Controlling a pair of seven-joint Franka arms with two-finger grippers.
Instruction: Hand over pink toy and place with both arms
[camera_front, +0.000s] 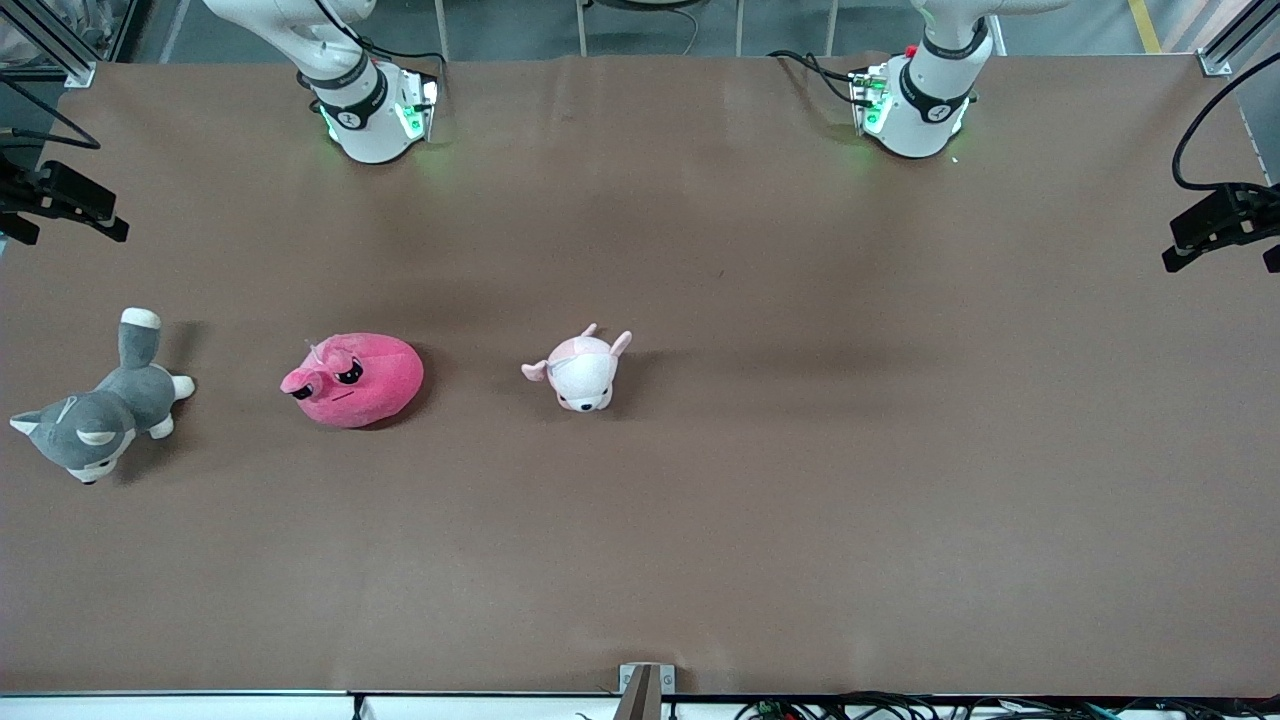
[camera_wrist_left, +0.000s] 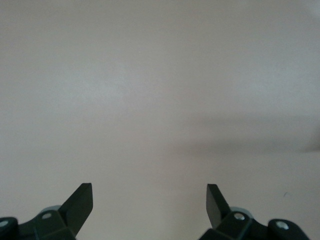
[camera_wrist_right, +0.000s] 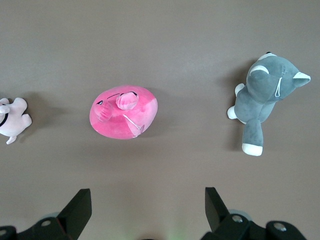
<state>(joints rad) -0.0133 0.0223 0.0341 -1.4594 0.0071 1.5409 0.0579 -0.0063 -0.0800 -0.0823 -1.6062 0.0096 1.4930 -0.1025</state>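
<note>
The pink toy (camera_front: 352, 379) lies flat on the table (camera_front: 800, 450) toward the right arm's end, at approx 9 o'clock from table centre in the front view, between a gray cat toy (camera_front: 100, 415) and a small pale-pink dog toy (camera_front: 583, 371); all three sit apart in a rough row. Right gripper (camera_wrist_right: 145, 210) hangs up high over the pink toy w/ fingers spread wide, holding nothing. Left gripper (camera_wrist_left: 149, 200) is also spread & empty, over bare table near its own base. No toy is off the table, no handover is under way. The scene fits either the toy waiting for pickup by the right arm, or already passed & set down, w/ both arms pulled back; the frames can't settle which.
</note>
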